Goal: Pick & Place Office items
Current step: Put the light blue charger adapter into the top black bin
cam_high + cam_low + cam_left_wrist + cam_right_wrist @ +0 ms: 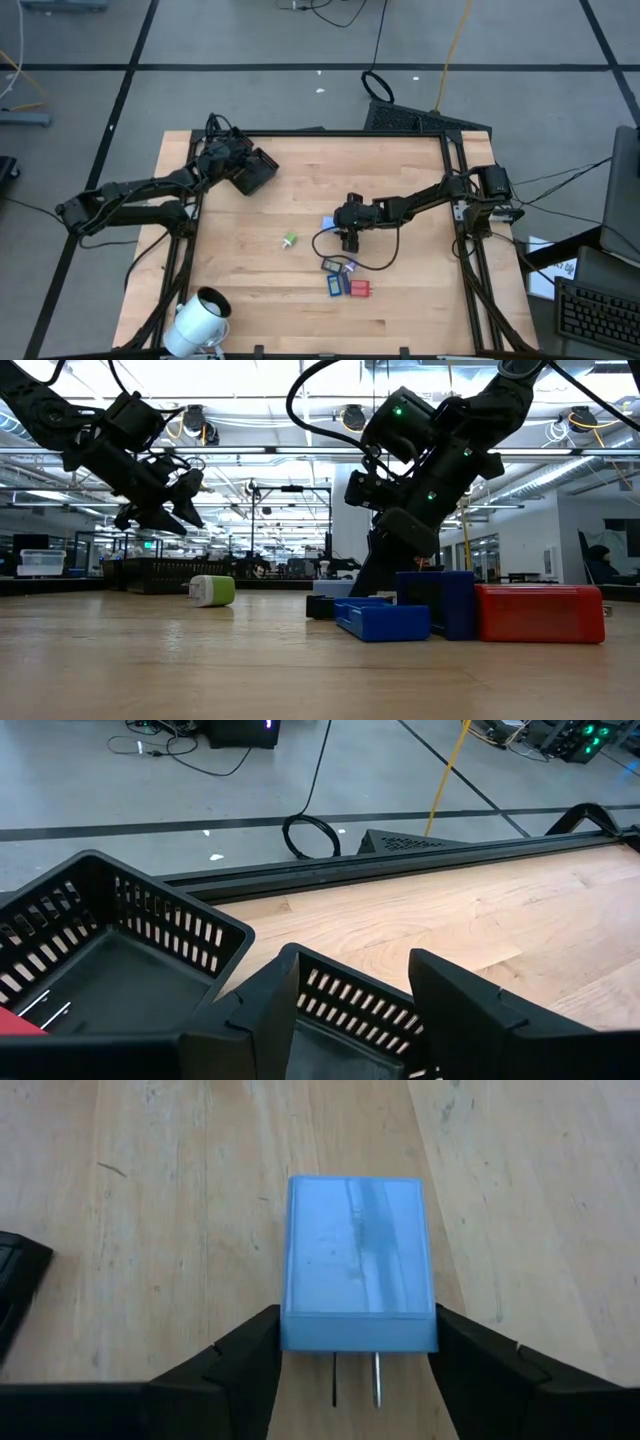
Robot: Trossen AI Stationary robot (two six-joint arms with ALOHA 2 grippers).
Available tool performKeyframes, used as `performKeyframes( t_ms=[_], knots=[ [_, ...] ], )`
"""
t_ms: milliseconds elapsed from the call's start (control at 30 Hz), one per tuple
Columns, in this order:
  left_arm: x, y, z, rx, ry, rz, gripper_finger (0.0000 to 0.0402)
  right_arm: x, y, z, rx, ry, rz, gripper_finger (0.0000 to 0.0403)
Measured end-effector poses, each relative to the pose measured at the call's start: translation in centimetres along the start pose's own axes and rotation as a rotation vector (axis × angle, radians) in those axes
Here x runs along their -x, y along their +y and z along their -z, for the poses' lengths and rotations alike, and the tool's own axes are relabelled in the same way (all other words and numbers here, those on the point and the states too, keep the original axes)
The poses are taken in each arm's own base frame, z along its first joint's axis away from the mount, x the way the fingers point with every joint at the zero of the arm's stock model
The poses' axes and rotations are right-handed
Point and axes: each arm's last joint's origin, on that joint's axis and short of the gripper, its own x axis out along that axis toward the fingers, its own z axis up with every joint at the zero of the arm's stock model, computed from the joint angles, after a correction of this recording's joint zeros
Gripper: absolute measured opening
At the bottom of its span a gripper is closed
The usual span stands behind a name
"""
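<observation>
My right gripper (357,1342) is low over the middle of the table (349,236), shut on a light-blue plug adapter (357,1260). Near the front edge lie two blue blocks (333,266) (335,286), a dark one (349,268) and a red one (360,289), all on the wood. A green-and-white bit (290,240) lies to their left. My left gripper (350,970) is open and hovers above the black compartmented tray (256,172) at the far left. A red item (15,1022) shows inside the tray. My right gripper pinches the light-blue adapter at its pronged end (357,1335), one finger (250,1355) on each long side. The fingers lie along the block and slant down from the table's right. The two prongs point back between them. The adapter lies flat on the table.
A large white cylinder (200,316) stands at the table's near left corner. A black cable (372,262) loops across the wood beside the right gripper. Black rails (340,135) frame the table. Bare wood lies between the tray and the green-and-white bit.
</observation>
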Motion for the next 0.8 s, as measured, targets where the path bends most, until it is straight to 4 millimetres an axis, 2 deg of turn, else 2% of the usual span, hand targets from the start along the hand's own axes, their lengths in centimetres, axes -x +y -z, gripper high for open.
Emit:
performKeyframes(
  t_ms=[600,800],
  knots=[
    [0.00,0.00,0.00,0.000,0.000,0.000,0.0170,0.00,0.04,0.00,0.058,0.000,-0.003,0.0220],
    [0.00,0.00,0.00,0.000,0.000,0.000,0.0170,0.92,0.02,-0.52,0.071,-0.023,-0.004,0.0211]
  ],
)
